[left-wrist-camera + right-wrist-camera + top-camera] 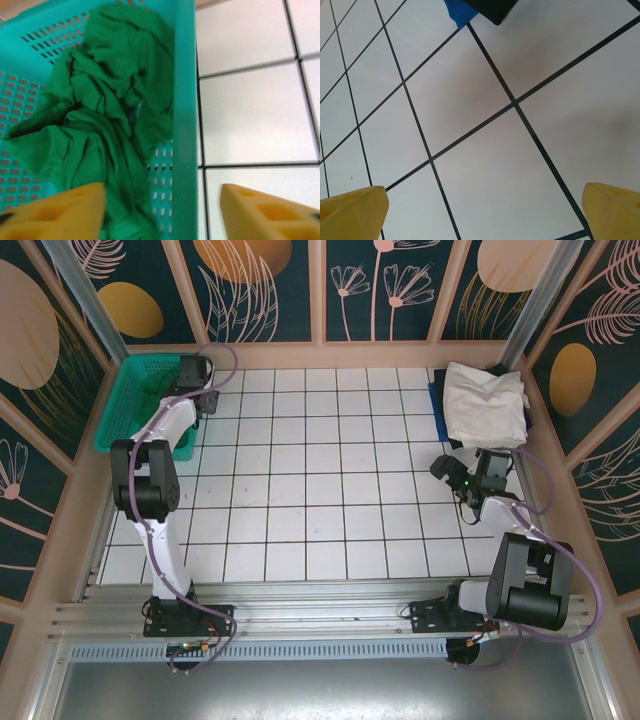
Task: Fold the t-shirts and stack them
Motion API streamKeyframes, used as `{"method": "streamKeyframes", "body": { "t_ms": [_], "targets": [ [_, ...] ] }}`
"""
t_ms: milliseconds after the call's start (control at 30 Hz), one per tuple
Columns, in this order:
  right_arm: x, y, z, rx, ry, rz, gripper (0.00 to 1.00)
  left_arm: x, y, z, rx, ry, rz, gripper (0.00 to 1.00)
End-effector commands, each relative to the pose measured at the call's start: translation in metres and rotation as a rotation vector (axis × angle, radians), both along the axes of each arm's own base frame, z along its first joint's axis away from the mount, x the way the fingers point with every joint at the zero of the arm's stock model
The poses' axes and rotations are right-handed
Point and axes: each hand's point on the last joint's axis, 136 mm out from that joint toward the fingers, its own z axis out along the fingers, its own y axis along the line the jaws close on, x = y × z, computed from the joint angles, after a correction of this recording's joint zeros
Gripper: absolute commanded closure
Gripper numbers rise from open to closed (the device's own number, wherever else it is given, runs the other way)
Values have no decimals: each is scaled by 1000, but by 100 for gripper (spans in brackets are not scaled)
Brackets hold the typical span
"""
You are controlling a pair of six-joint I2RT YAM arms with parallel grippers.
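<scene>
I see the basket (118, 410) in the far left corner of the table (320, 490), with one shirt (100, 115) lying inside it. My left gripper (195, 375) hangs across the basket's right wall, one finger over the shirt and the other over the table. The shirt pile (485, 400) sits in the far right corner, shirts one on another. My right gripper (442, 468) is just in front of it, over the table.

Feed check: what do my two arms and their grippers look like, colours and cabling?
Both the left arm and right arm have white links between black joint housings, with a pale purple cable running along each. A small green light glows near the right wrist. The left gripper and right gripper have blunt yellow-orange fingers.
</scene>
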Motion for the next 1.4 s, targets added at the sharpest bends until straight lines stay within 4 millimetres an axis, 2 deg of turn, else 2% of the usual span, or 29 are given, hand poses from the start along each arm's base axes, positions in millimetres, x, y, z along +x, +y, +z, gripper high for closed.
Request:
{"method": "streamKeyframes", "body": {
  "t_ms": [0,100,200,333,433,600,800,867,933,1067,1167,1233,1367],
  "targets": [
    [6,-4,17,-7,-40,-12,1,-4,-11,62,-144,-127,14,29],
    [7,-1,20,-9,-50,-5,1,-11,-8,84,-189,-183,58,23],
    [8,2,18,-11,-54,9,1,-8,16,87,-231,-207,163,19],
    [11,9,15,-4,-59,41,1,10,71,62,-378,-165,351,22],
    [13,14,11,-4,-50,65,1,27,91,34,-449,-113,390,26],
    [15,19,9,-4,-55,89,2,47,92,-7,-475,-42,387,28],
    [15,24,7,4,-51,118,5,40,98,-59,-461,47,451,31],
    [15,25,6,4,-48,124,7,37,97,-69,-465,69,452,36],
    [15,25,6,4,-48,126,8,35,95,-75,-467,83,451,47],
    [14,27,8,10,-48,133,11,34,95,-66,-464,82,444,75],
    [13,27,12,9,-54,134,11,33,95,-41,-463,57,437,92],
    [12,27,17,4,-61,133,11,31,94,-13,-462,21,428,100],
    [11,29,27,10,-86,136,11,24,93,55,-467,-85,401,100]
  ]
}}
